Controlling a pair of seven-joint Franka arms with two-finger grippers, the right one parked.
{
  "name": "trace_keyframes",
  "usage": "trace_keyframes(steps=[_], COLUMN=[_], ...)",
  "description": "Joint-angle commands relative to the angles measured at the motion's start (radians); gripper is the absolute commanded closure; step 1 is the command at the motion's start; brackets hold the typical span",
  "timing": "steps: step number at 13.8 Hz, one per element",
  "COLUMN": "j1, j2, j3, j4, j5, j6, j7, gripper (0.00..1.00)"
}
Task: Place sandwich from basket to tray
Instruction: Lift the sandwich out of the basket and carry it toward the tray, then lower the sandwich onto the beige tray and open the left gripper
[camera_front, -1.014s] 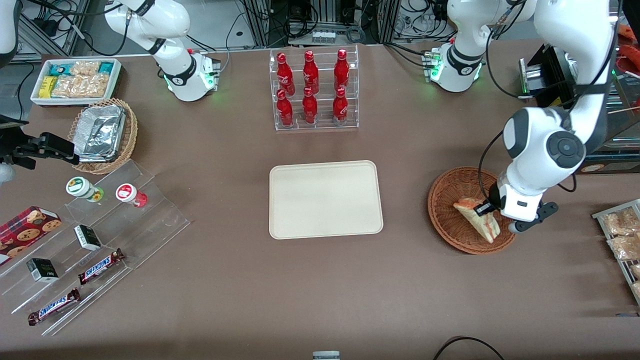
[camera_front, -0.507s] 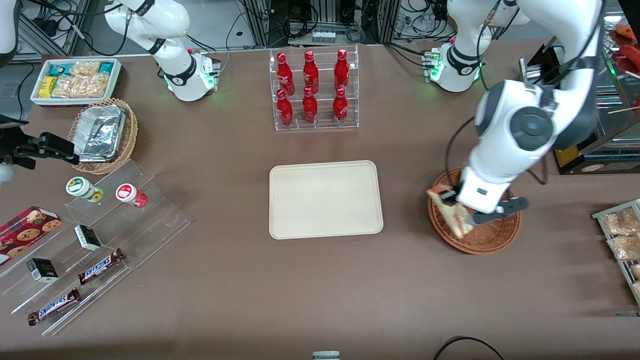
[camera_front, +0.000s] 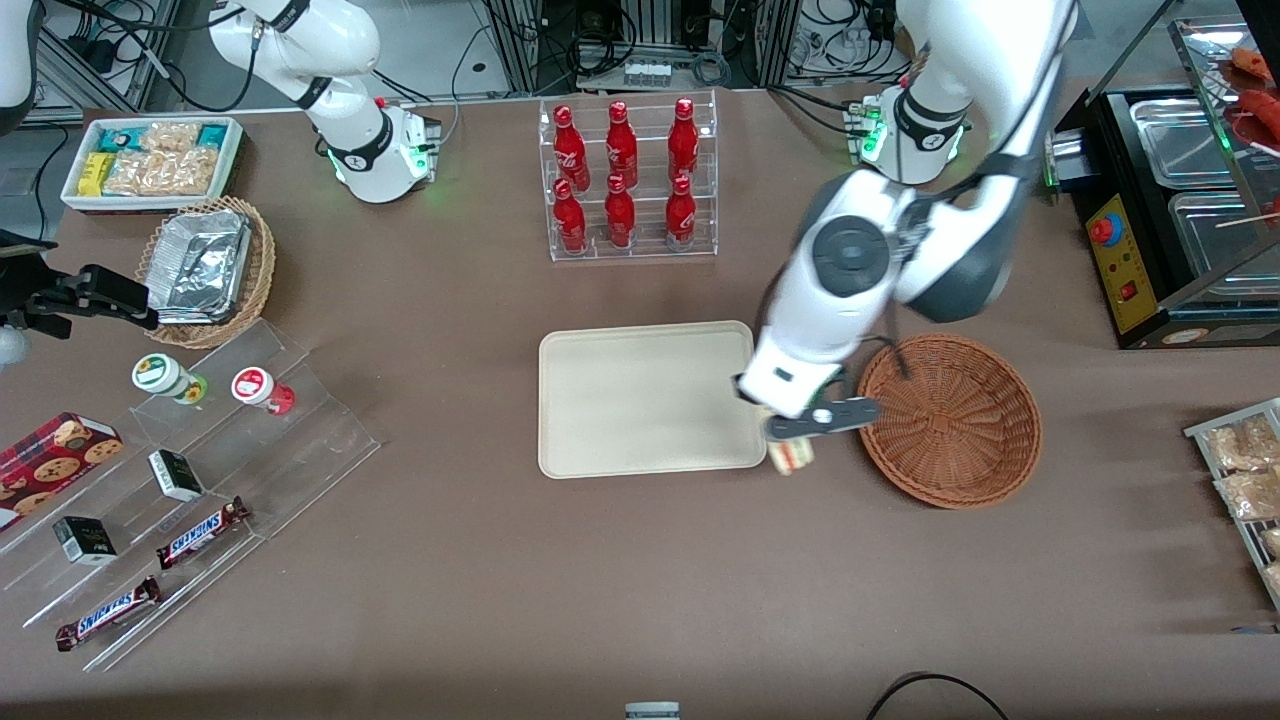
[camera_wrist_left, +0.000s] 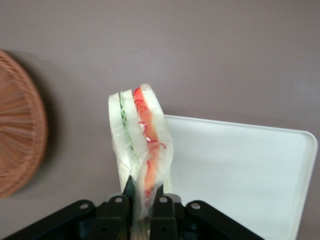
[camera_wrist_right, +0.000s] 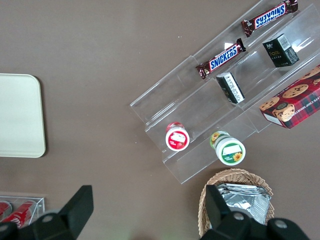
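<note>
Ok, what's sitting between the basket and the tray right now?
In the front view, the gripper hangs over the bare table strip between basket and tray, shut on the sandwich. Nothing else lies there.

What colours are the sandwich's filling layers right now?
Green and orange-red between white bread, clearest in the left wrist view: sandwich in the gripper.

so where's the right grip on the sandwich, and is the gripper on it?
Across the flat bread faces near one end, fingers closing on its thin dimension. The gripper is shut on the sandwich that way: the wedge stands edge-on in the wrist view, filling layers visible, beside the tray rim, clear of the basket.
</note>
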Motion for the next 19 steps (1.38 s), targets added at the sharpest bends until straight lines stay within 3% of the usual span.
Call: trace_keyframes(steps=[1,8,11,14,19], j1=[-0.099,-0.208,-0.217,-0.234,-0.242], j2=[0.137,0.257,0.262,0.260,0.256], j3=[0.014,0.014,0.014,0.014,0.014], j4=[0.151,0.161,0.112,0.035,-0.009], j5=[0.011,0.029,0.087,0.092,0.112], j6=[-0.011,0.170,0.190,0.313,0.318], j7=[-0.050,-0.028,-0.011,-0.008,-0.006], gripper=[1.00,1.00,1.00,1.00,1.00])
